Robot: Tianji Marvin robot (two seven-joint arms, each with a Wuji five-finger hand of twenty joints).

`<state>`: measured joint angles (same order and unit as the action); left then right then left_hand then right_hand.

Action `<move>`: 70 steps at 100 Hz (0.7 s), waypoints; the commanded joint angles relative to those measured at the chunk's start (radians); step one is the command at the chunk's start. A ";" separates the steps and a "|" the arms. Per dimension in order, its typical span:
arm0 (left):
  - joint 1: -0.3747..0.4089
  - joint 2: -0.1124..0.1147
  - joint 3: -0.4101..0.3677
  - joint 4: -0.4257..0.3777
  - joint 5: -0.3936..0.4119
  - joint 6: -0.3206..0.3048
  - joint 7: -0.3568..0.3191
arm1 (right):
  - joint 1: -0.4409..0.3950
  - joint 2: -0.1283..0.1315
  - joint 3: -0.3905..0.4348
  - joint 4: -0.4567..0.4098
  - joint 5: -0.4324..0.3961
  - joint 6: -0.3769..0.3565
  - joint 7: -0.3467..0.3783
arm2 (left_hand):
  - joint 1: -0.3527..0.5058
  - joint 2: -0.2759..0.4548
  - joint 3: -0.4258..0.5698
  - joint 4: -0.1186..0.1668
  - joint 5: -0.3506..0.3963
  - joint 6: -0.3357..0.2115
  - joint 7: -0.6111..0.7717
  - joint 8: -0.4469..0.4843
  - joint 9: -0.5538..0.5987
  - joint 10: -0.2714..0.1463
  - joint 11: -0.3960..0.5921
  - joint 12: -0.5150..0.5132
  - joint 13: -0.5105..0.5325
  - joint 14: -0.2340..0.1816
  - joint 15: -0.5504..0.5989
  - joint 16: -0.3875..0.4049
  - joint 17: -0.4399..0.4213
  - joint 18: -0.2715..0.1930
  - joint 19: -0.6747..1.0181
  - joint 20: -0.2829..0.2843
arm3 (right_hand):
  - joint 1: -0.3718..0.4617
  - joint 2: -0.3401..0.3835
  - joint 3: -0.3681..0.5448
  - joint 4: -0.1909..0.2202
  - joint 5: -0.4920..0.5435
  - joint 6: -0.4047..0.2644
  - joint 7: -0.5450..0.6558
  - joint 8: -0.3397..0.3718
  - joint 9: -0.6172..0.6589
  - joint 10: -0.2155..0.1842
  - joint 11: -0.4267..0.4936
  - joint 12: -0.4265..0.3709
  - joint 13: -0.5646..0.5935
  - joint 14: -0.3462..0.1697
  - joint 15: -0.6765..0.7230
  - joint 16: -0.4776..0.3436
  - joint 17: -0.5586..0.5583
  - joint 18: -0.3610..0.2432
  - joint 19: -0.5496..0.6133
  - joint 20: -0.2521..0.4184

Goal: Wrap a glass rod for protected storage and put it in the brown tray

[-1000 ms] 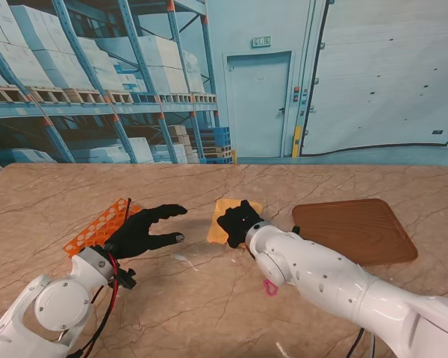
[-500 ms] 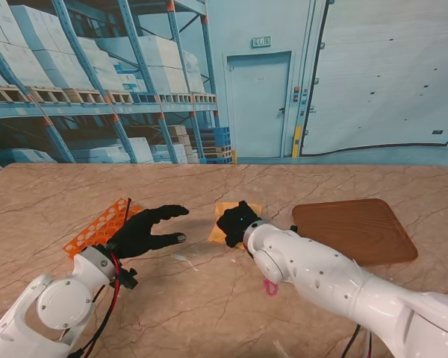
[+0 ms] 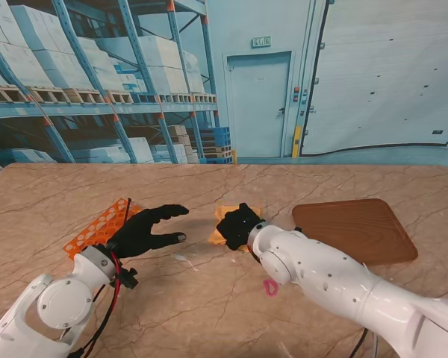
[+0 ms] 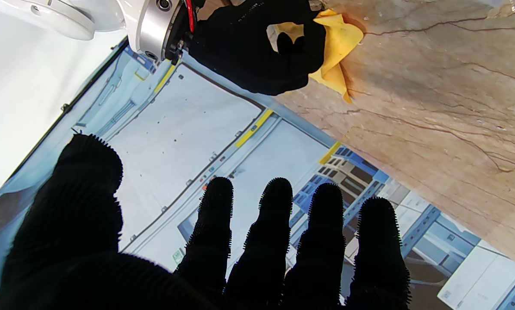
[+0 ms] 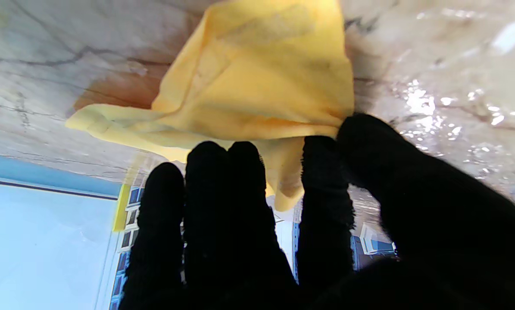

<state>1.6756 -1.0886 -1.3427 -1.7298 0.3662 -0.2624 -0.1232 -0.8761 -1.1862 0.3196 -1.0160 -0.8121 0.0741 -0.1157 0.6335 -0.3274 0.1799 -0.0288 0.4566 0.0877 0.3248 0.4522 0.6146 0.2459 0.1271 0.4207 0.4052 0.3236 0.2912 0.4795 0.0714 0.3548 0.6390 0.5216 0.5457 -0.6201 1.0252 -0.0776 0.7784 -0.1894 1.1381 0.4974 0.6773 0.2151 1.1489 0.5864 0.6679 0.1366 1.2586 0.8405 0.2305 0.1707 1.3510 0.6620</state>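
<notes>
Stand view: glass rod's (image 3: 182,258) axis unclear

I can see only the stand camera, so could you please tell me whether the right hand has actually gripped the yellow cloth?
Observer: Yes. In the right wrist view the right hand pinches a fold of the yellow cloth, with the cloth still on the table.
Operator: Thank you. Is the left hand holding anything?
Observer: No. The left wrist view shows the left hand with fingers spread, nothing between them.
Operator: Can you see the glass rod anywhere?
Observer: No, neither wrist view shows it.
</notes>
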 commanded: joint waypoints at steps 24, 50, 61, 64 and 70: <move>0.009 -0.004 -0.002 -0.006 0.001 -0.001 0.003 | -0.030 0.005 0.027 -0.038 -0.011 -0.035 -0.008 | -0.016 0.013 -0.021 0.014 0.025 -0.022 0.012 0.007 0.028 0.002 0.007 0.008 0.023 0.018 0.007 0.011 -0.001 0.006 0.016 -0.008 | 0.071 0.057 -0.006 0.012 -0.027 -0.161 -0.080 0.009 -0.034 0.040 0.026 0.020 -0.042 -0.016 0.007 0.024 -0.023 -0.021 0.036 0.017; 0.012 -0.003 -0.004 -0.007 0.002 -0.002 0.003 | -0.060 0.013 0.087 -0.088 0.018 -0.062 0.017 | -0.014 0.014 -0.022 0.014 0.024 -0.021 0.012 0.007 0.027 0.003 0.006 0.008 0.023 0.018 0.007 0.011 -0.003 0.010 0.016 -0.008 | 0.080 0.062 -0.021 -0.002 -0.027 -0.166 -0.087 0.026 -0.066 0.039 0.008 0.020 -0.081 -0.018 -0.015 0.028 -0.052 -0.031 0.015 0.015; 0.014 -0.004 -0.006 -0.009 0.005 -0.004 0.008 | -0.072 0.013 0.109 -0.111 0.058 -0.064 0.055 | -0.013 0.013 -0.022 0.014 0.025 -0.022 0.012 0.007 0.030 0.003 0.007 0.008 0.024 0.019 0.008 0.011 -0.001 0.011 0.017 -0.008 | 0.085 0.051 -0.016 -0.010 -0.014 -0.161 -0.092 0.024 -0.079 0.044 -0.008 0.019 -0.103 -0.013 -0.027 0.028 -0.070 -0.034 0.001 0.016; 0.015 -0.004 -0.006 -0.009 0.006 -0.005 0.008 | -0.074 0.014 0.112 -0.116 0.065 -0.065 0.063 | -0.013 0.013 -0.022 0.014 0.026 -0.021 0.012 0.007 0.029 0.003 0.006 0.008 0.024 0.021 0.008 0.011 -0.002 0.011 0.016 -0.008 | 0.086 0.048 -0.015 -0.012 -0.009 -0.160 -0.092 0.024 -0.080 0.045 -0.010 0.019 -0.106 -0.012 -0.029 0.028 -0.072 -0.035 -0.001 0.016; 0.015 -0.004 -0.006 -0.009 0.006 -0.005 0.009 | -0.076 0.015 0.116 -0.123 0.075 -0.069 0.076 | -0.014 0.015 -0.022 0.014 0.025 -0.021 0.012 0.007 0.028 0.002 0.005 0.008 0.024 0.019 0.008 0.011 -0.002 0.011 0.017 -0.009 | 0.087 0.044 -0.012 -0.015 -0.004 -0.159 -0.094 0.023 -0.083 0.045 -0.015 0.019 -0.111 -0.010 -0.033 0.028 -0.075 -0.034 -0.005 0.017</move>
<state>1.6807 -1.0892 -1.3480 -1.7309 0.3713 -0.2660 -0.1152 -0.9473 -1.1681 0.4371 -1.1255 -0.7270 0.0136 -0.0368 0.6335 -0.3274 0.1784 -0.0288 0.4566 0.0877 0.3248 0.4522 0.6256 0.2459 0.1272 0.4208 0.4055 0.3237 0.2913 0.4797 0.0714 0.3551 0.6398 0.5216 0.5570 -0.6094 0.9782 -0.0830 0.7574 -0.2788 1.0496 0.5108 0.6107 0.2262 1.1368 0.5999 0.5853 0.1347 1.2301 0.8551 0.1761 0.1582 1.3468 0.6625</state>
